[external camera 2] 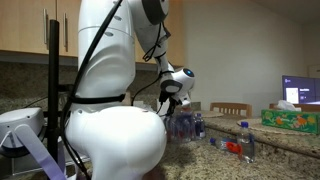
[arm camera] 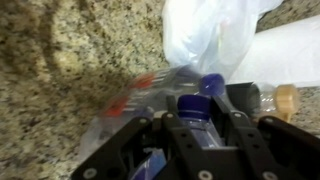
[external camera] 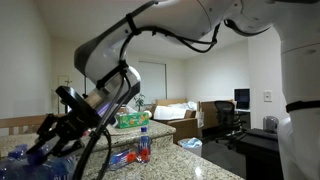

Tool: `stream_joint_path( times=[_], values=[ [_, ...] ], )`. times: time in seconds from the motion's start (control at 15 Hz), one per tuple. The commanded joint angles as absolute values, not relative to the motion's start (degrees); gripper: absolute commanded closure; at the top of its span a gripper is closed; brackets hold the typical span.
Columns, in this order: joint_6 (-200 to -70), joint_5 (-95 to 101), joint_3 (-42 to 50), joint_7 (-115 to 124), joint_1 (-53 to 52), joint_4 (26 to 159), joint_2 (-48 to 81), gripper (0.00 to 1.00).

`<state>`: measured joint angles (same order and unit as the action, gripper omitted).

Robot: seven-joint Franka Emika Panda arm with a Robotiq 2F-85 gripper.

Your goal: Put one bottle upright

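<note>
In the wrist view my gripper (arm camera: 197, 112) is shut on a clear bottle with a blue cap (arm camera: 192, 104), one finger on each side of its neck. A second blue-capped bottle (arm camera: 212, 85) lies just beyond it. A clear bottle with a red label (arm camera: 138, 97) stands upright to the left. In both exterior views the gripper (external camera: 42, 140) (external camera 2: 172, 100) is low over a cluster of bottles (external camera: 55, 165) (external camera 2: 186, 125) on the granite counter. One bottle stands upright apart from them (external camera: 143, 144) (external camera 2: 247, 142), with another lying beside it (external camera: 120, 158) (external camera 2: 230, 147).
A white plastic bag (arm camera: 208, 35) and a white roll (arm camera: 288, 55) lie beyond the bottles. A tan-capped bottle (arm camera: 284, 100) lies to the right. A green tissue box (external camera: 130, 120) (external camera 2: 293, 121) sits on the counter. The counter edge (external camera: 200, 165) drops off near an office chair (external camera: 228, 120).
</note>
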<state>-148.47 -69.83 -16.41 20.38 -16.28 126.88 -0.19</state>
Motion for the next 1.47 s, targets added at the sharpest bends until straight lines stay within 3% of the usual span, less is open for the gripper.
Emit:
stream_joint_path(
  times=[0.0,0.33,0.8,1.4],
  values=[
    [-151.4,-71.3,-17.1,19.3,-17.1,121.9,1.0,0.87],
    [-156.2,-76.4,-16.1,15.3,-16.5,119.8,-0.4,0.87],
    [-155.6,-106.3,-11.3,-6.6,-14.3,119.7,-4.2,0.87],
    [-152.7,-108.5,-6.7,-9.7,-13.0,123.0,-8.3,0.87]
  ],
)
